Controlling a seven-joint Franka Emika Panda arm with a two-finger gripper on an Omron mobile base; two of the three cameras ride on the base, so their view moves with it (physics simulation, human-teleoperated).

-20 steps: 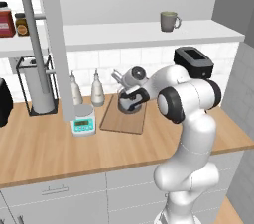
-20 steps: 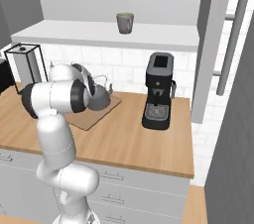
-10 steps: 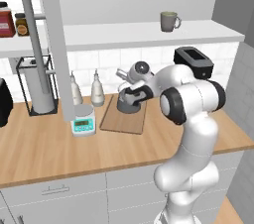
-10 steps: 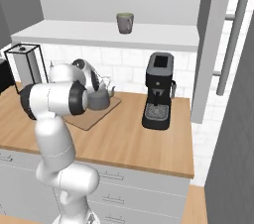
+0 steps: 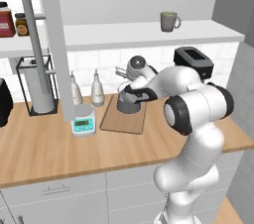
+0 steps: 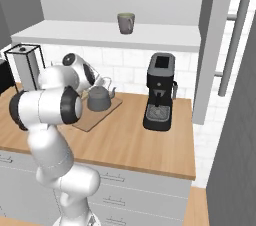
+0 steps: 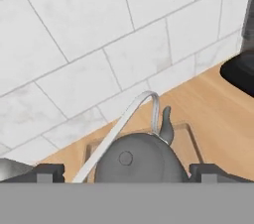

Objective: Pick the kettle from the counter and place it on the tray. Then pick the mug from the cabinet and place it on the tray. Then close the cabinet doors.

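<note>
The dark grey kettle [image 5: 128,105] [image 6: 99,99] stands upright on the wooden tray [image 5: 122,120] [image 6: 95,117] near the tiled back wall of the counter [image 5: 49,143]. My gripper [image 5: 135,91] hovers just above and behind it, open. In the hand view its fingertips [image 7: 47,172] stand wide on either side of the kettle [image 7: 141,161] without touching it, and the wire handle [image 7: 119,129] arches free. The grey-green mug [image 5: 169,21] [image 6: 126,22] sits on the white shelf of the cabinet above. The cabinet doors [image 5: 54,44] [image 6: 215,45] stand open.
Two pale bottles [image 5: 96,89] and a teal kitchen scale [image 5: 83,121] stand left of the tray. A paper towel stand [image 5: 37,79] is further left. A black coffee machine [image 6: 160,92] stands right of the tray. The right door's bar handle [image 6: 237,35] juts out.
The jaws have opened wide and let go of the kettle, which now rests on the tray. The hand has lifted slightly above it.
</note>
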